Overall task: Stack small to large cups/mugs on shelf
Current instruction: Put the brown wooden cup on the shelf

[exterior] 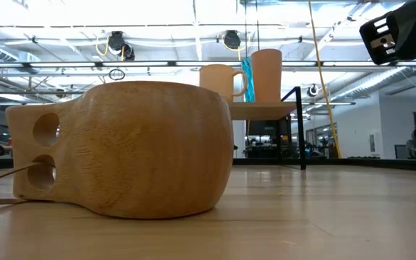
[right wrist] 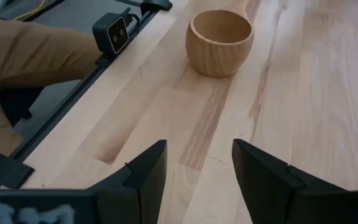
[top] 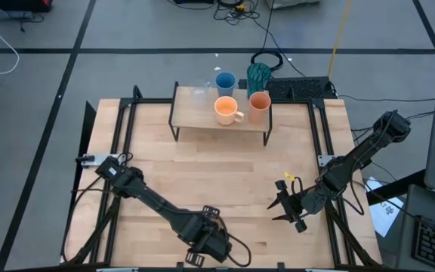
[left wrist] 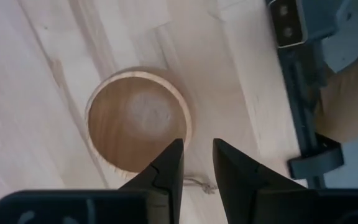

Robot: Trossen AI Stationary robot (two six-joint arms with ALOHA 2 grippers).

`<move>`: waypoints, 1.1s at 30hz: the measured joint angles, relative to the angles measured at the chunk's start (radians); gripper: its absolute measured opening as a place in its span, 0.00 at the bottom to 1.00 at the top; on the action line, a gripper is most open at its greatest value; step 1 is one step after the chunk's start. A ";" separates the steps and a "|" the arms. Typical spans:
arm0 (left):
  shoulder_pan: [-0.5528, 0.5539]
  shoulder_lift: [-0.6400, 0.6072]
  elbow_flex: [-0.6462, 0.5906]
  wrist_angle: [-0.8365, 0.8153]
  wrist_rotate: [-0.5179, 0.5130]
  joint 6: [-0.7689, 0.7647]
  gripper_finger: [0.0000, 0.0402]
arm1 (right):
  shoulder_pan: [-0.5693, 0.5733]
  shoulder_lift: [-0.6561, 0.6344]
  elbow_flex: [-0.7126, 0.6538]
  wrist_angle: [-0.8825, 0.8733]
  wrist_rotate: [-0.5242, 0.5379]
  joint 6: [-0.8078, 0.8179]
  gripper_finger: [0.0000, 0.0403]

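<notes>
Wooden cup fills your low view, upright on the table right at the near edge, stub handle with two holes sticking out sideways. Your left gripper hangs directly above it, pointing straight down, fingers a narrow gap apart and holding nothing, tips over the cup's rim on the side nearest the table edge. Left arm runs low and diagonal from its base at the left rail to the front middle. Right gripper sits low over the front right of the table, aimed across the boards at the wooden cup, jaws spread and empty; right arm folds in from the right rail. Shelf stands at the far middle with the orange mug and brown tumbler on it; blue cup and teal tumbler sit at its back edge, clear glass near its left rear. Bare boards lie between shelf and both grippers. A person's tan trouser leg shows just past the table's front edge.
</notes>
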 joint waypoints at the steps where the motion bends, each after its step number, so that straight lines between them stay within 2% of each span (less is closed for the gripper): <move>1: 0.001 0.000 -0.021 0.016 0.001 -0.003 0.22 | 0.000 0.000 0.000 0.001 0.000 -0.002 0.43; 5: 0.004 0.002 -0.099 0.035 0.029 -0.039 0.25 | 0.000 0.000 0.000 0.001 0.000 -0.003 0.43; 14: 0.002 0.002 -0.200 0.150 -0.008 -0.090 0.53 | 0.000 0.000 0.000 0.001 0.000 -0.007 0.43; 18: 0.004 0.002 -0.222 0.202 -0.026 -0.094 0.56 | 0.000 0.000 0.000 0.001 0.000 -0.007 0.43; 23: 0.006 0.002 -0.256 0.217 -0.026 -0.082 0.44 | 0.000 0.000 0.000 0.001 0.000 -0.007 0.43; 31: 0.019 0.002 -0.257 0.220 -0.031 -0.074 0.09 | 0.000 0.000 0.000 0.001 0.000 -0.007 0.43; 33: 0.024 0.002 -0.257 0.221 -0.039 -0.070 0.04 | 0.000 0.000 0.000 0.001 0.000 -0.007 0.43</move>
